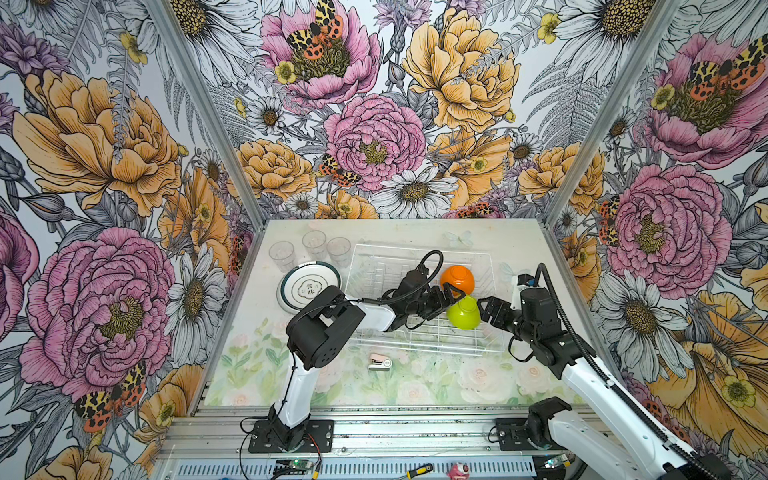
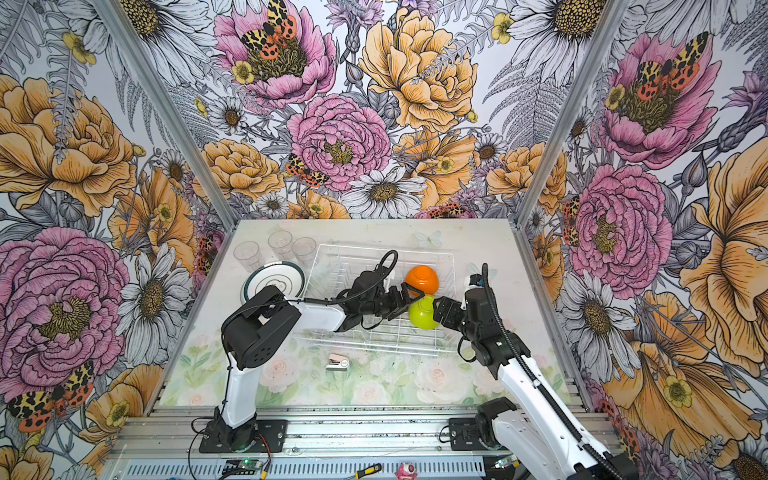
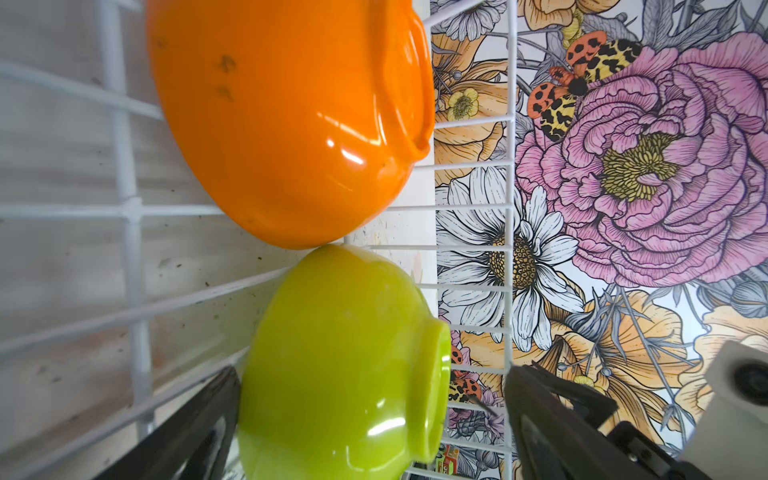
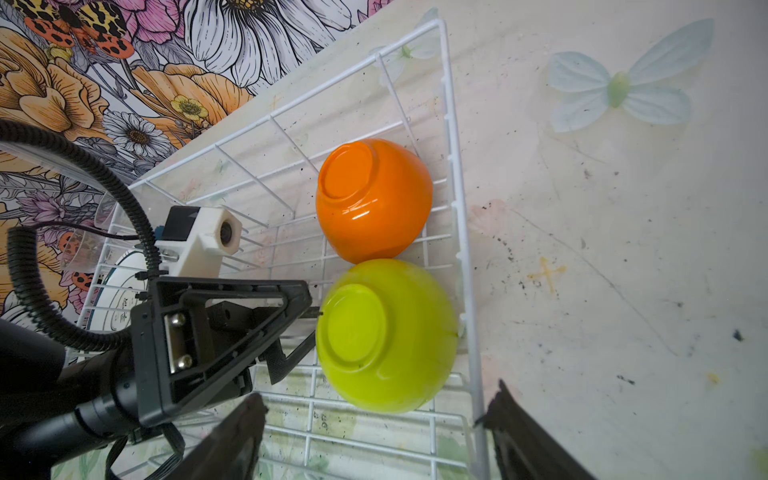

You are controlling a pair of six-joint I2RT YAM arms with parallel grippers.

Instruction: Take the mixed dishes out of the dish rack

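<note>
Two bowls sit at the right end of the rack (image 1: 436, 345), both bottom-up and touching: the orange bowl (image 1: 457, 277) toward its far wall, the green bowl (image 1: 464, 312) nearer. The left gripper (image 1: 449, 299), spread wide, sits at the green bowl's side, gripping nothing. The right gripper (image 1: 483, 311) hangs open at the rack's right wall. The plates (image 1: 307, 284) and tumblers (image 1: 314, 244) stand off its left end.
</note>
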